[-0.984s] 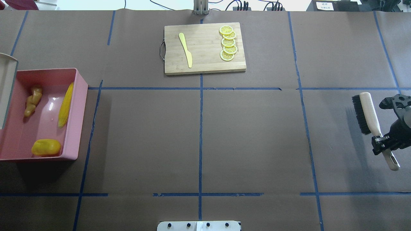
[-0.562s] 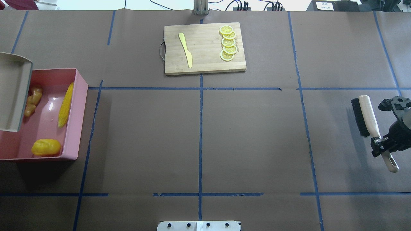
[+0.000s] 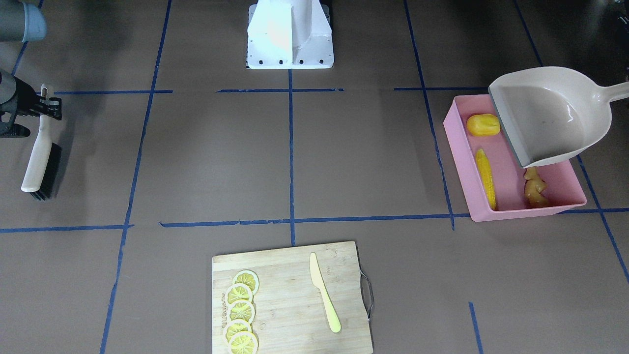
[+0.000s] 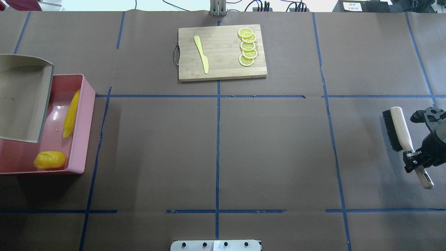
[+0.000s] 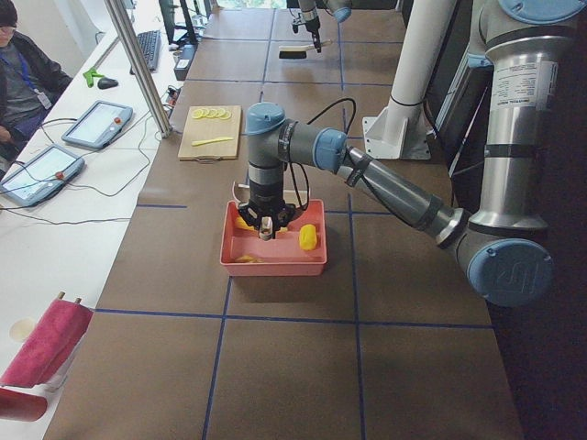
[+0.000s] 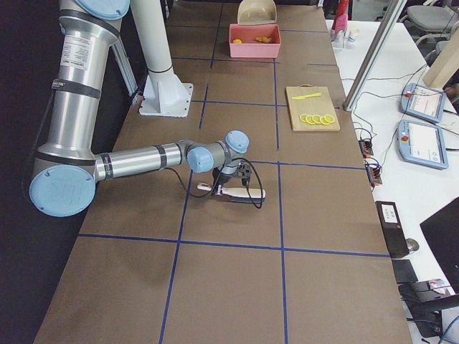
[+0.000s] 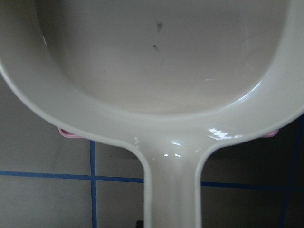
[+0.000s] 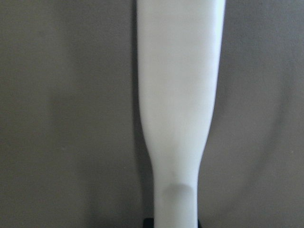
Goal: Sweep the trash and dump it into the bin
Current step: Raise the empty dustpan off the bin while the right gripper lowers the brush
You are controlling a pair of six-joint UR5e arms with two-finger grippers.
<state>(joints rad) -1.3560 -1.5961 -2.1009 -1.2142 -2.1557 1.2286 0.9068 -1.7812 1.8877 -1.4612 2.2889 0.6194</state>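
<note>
Gripping the brush [image 4: 400, 130] by its handle, our right end effector [image 4: 414, 161] was clamped shut, low over the bench [image 4: 271, 146], dustpan [image 3: 550, 115] tilted above the pink bin [image 3: 459, 142], corn cob [image 3: 486, 177], yellow lump [image 3: 482, 125] and ginger root [image 3: 534, 189] lay inside it, our left end effector [image 5: 266, 223] held the dustpan by its handle.

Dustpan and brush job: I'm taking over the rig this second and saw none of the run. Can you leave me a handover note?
Right gripper: fingers shut on the brush handle, at the right end of the table.
Left gripper: fingers shut on the dustpan handle; the dustpan hangs empty over the bin.
Trash: corn cob, yellow oval piece and ginger root all lie in the bin.
Done: sweeping and dumping.
Left: probably only setting both tools down.
</note>
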